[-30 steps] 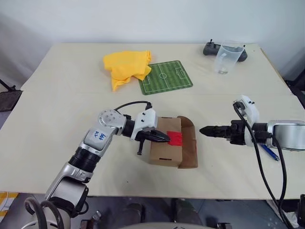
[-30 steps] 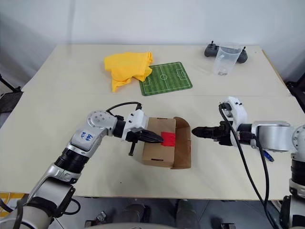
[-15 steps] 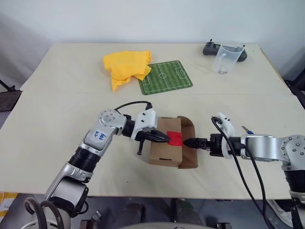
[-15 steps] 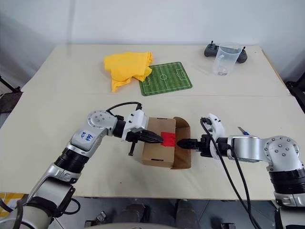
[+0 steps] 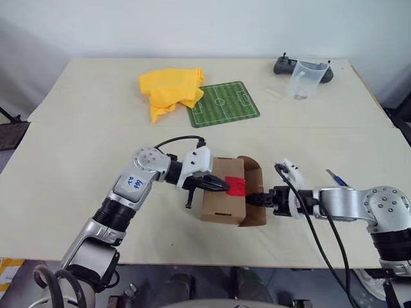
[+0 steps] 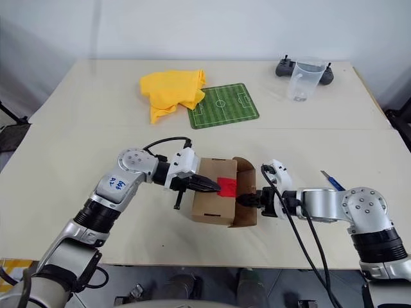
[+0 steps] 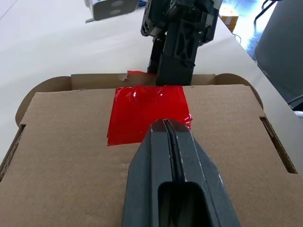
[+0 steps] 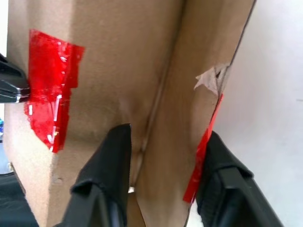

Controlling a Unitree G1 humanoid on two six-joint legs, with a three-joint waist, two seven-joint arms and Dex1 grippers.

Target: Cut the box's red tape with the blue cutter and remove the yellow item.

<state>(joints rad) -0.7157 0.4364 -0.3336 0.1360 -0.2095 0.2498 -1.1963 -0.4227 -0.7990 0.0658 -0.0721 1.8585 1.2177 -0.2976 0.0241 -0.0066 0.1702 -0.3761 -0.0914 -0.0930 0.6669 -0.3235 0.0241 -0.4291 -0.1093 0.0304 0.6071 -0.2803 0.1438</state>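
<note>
Grippers split the work: L gripper [image 5: 220, 186], fingers together, pressed the small brown cardboard box [image 5: 221, 196] lid at the red tape patch [image 5: 236, 186], prob. to steady it. R gripper [image 6: 243, 199], earlier well right of it, now straddled the raised flap, fingers apart.

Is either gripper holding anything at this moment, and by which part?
The right gripper has its fingers on either side of the box's raised flap. The left gripper holds nothing; shut, it rests on the box top by the red tape.
</note>
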